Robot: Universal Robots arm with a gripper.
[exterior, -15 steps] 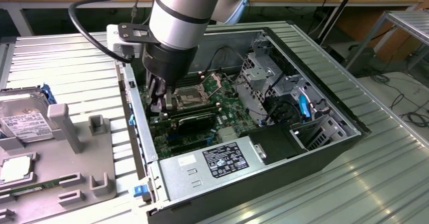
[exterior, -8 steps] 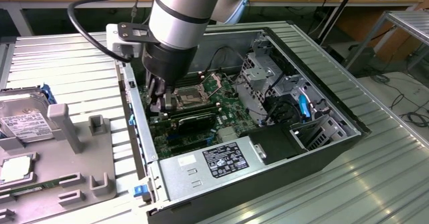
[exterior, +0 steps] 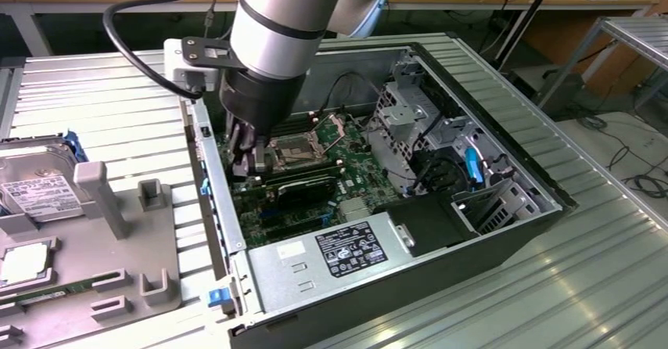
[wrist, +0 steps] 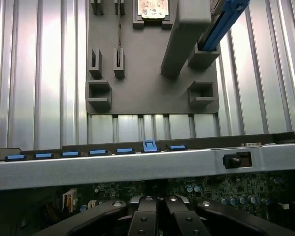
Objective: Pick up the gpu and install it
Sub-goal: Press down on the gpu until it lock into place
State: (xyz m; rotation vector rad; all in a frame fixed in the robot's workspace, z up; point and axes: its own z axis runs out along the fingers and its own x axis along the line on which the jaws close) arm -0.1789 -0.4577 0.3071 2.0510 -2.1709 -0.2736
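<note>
In the exterior view we see the gpu (exterior: 297,183) lying inside the open computer case (exterior: 522,169), its long axis running across the motherboard (exterior: 350,142). The arm leaves its near end in view. The gripper (exterior: 249,157) is clenched at the card's end. In the wrist view, closed fingers (wrist: 145,219) press together above the motherboard; the card is hidden.

One open computer case (exterior: 501,130) lies on the ribbed metal table (exterior: 584,271), with one motherboard (exterior: 345,149) inside and one labelled power supply (exterior: 334,259). One grey fixture tray (exterior: 115,232) sits beside it, carrying one hard drive (exterior: 37,181), one memory stick (exterior: 47,296) and one processor chip (exterior: 23,263). One robot arm (exterior: 277,28) reaches into the case.
</note>
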